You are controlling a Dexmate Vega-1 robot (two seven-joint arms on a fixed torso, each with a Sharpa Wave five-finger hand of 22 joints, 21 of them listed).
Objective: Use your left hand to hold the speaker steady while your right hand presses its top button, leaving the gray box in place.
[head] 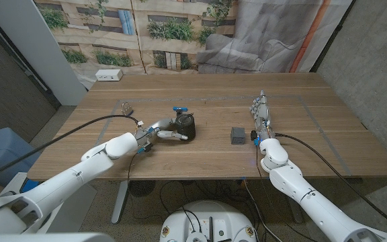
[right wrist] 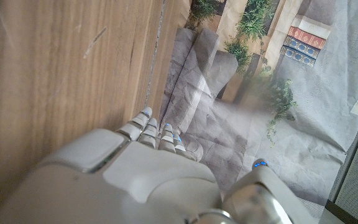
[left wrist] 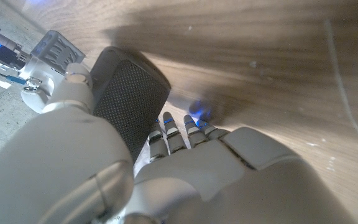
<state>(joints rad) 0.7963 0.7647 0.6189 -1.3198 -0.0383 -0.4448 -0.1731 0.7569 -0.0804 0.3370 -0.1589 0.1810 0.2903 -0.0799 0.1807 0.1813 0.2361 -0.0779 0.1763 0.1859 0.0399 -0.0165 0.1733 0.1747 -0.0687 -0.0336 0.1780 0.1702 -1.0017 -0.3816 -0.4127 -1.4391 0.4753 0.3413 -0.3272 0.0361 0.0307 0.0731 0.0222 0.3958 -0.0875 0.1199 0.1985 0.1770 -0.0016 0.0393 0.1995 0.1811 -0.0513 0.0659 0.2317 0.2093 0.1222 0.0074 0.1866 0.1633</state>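
The dark speaker (head: 186, 125) stands at the table's middle with a blue part (head: 180, 109) at its top. My left hand (head: 160, 130) wraps it from the left, thumb on the near side and fingers on the far side. Its black mesh (left wrist: 129, 102) sits close against my left hand (left wrist: 191, 168) between thumb and fingers. The gray box (head: 238, 136) sits to the speaker's right, apart from it. My right hand (head: 262, 115) stands beyond the box, fingers stretched straight and holding nothing, well clear of the speaker; its fingers (right wrist: 151, 134) point toward the table's far edge.
A white power strip (head: 109, 75) lies at the back left corner. A small metal object (head: 126, 106) sits left of the speaker. A grey draped cloth (head: 247, 50) hangs behind the table. Black cables run along both arms.
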